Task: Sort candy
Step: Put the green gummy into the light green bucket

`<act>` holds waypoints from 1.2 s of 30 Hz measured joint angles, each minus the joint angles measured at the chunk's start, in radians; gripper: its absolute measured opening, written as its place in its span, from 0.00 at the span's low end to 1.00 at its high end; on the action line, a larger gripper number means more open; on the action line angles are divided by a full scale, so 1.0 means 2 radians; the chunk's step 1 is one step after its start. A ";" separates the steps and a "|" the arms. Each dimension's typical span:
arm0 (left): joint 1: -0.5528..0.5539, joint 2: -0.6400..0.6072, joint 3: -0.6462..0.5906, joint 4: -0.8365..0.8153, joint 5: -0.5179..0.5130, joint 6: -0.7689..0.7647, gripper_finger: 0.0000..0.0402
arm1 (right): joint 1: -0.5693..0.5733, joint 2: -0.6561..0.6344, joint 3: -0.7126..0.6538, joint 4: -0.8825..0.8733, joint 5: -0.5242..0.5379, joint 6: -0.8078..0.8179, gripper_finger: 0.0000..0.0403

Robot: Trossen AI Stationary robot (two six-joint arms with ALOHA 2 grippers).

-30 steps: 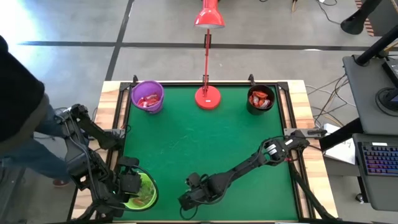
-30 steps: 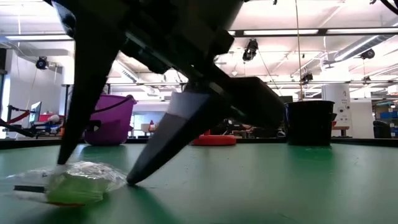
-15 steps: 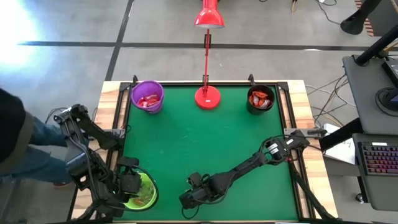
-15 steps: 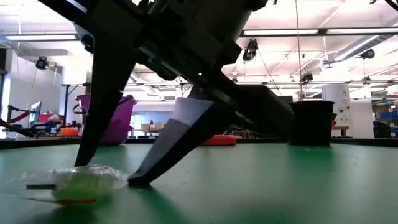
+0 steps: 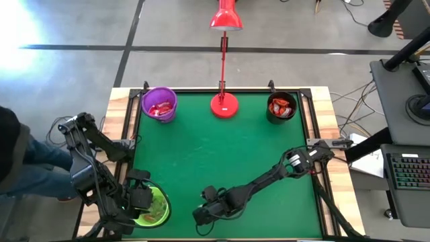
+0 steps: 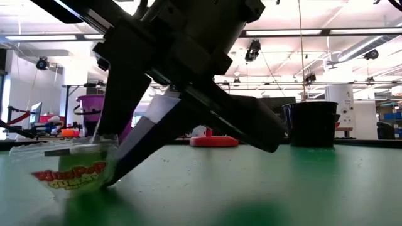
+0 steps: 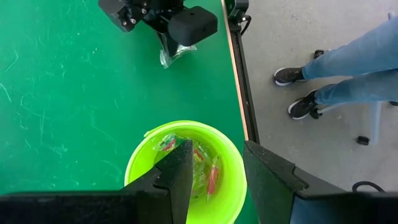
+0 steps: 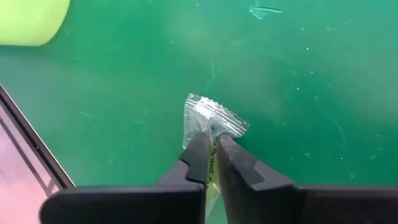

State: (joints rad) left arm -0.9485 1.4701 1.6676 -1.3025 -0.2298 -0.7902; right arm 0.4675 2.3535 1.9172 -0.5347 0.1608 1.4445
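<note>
The clear wrapper of the candy carries red and yellow-green lettering too blurred to read. The right gripper, low at the near edge of the green bench, has its fingers pressed together, pinching that candy. The left gripper hangs part-spread above the lime-green cup, which contains wrapped sweets. The purple cup and black cup both hold red sweets.

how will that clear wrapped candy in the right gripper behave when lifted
The candy looks light and floppy: its clear crinkled wrapper fans out beyond the right gripper, shut on it. The glossy film may slip, since only a thin part is pinched.
</note>
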 joint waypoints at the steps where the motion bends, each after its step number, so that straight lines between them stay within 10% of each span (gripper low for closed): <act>1: 0.000 0.000 0.000 0.000 0.000 -0.001 0.31 | 0.000 0.000 0.003 -0.002 0.000 -0.006 0.03; 21: 0.002 0.011 0.000 0.000 -0.059 -0.021 0.31 | -0.013 -0.011 0.221 -0.075 0.058 -0.256 0.02; 36: 0.021 0.010 0.000 0.008 -0.209 -0.137 0.31 | -0.036 -0.106 0.208 -0.057 0.143 -0.448 0.02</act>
State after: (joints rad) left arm -0.9058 1.4906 1.6676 -1.2858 -0.6470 -1.0647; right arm 0.3947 2.1415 2.3333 -0.6487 0.4472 0.5490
